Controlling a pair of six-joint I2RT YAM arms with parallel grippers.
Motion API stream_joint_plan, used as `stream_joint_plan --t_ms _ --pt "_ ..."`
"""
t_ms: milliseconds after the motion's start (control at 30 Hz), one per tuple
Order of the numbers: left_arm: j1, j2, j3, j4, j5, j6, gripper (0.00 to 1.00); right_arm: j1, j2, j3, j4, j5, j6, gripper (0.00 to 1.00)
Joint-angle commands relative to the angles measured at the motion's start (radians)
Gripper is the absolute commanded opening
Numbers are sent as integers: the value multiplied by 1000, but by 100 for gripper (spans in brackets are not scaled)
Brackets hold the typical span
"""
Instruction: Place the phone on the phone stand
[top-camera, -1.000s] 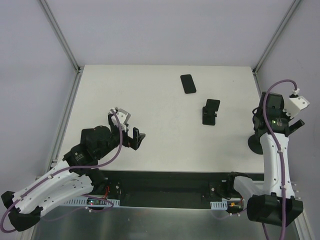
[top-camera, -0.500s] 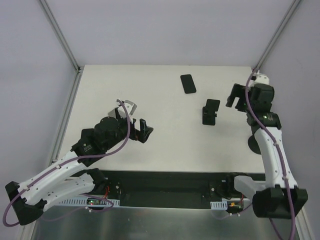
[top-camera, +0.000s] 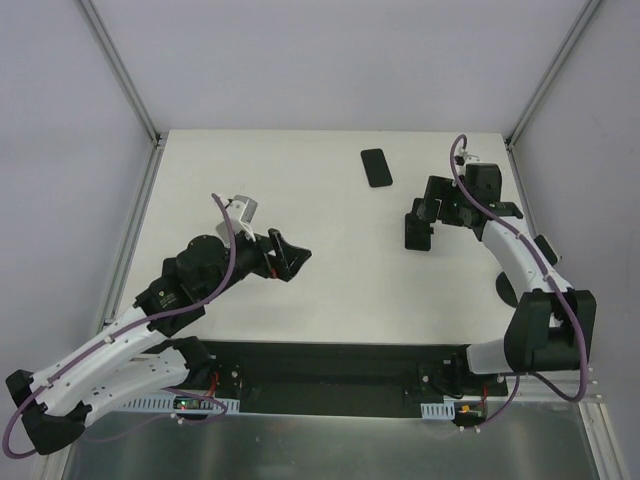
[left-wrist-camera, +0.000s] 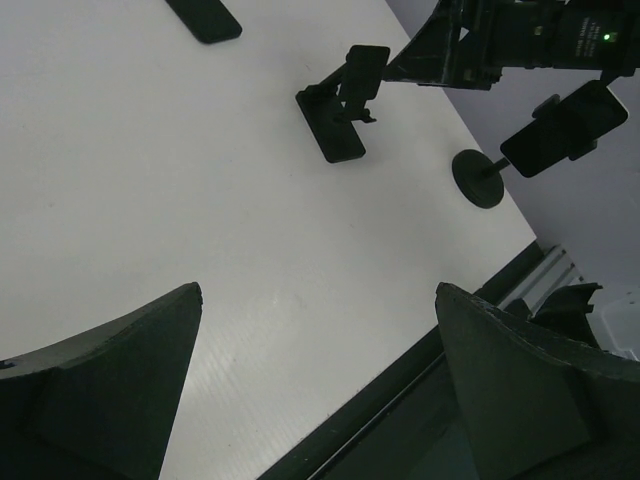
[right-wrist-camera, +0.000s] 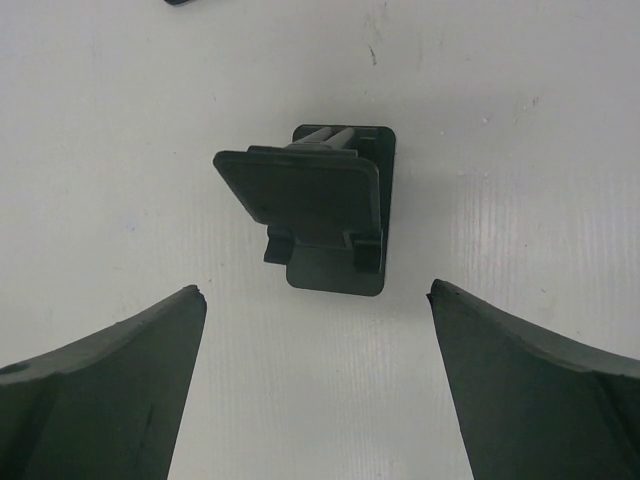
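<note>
White counter (top-camera: 300, 200): right claw (right-wrist-camera: 316, 295) spread empty over the phone stand (right-wrist-camera: 315, 205), phone (top-camera: 376, 167) lying apart; I fear a low pass could topple the stand.

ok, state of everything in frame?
phone: lying flat, untouched, not on a stand.
phone stand: upright, empty, back plate tilted.
left gripper: fingers open, empty.
right gripper: fingers open, empty, lined up on the phone stand, no contact.
round-base stand: upright, black slab mounted on top.
</note>
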Motion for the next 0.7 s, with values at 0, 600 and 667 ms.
stream_joint_plan --t_ms 0,600,667 --pt "12 -21 10 33 -17 -45 99 15 52 56 78 50 43 97" --pt "102 83 151 -89 65 131 99 210 367 299 -60 552 169 98" --pt "113 74 141 -105 68 149 99 214 387 306 -60 533 169 96"
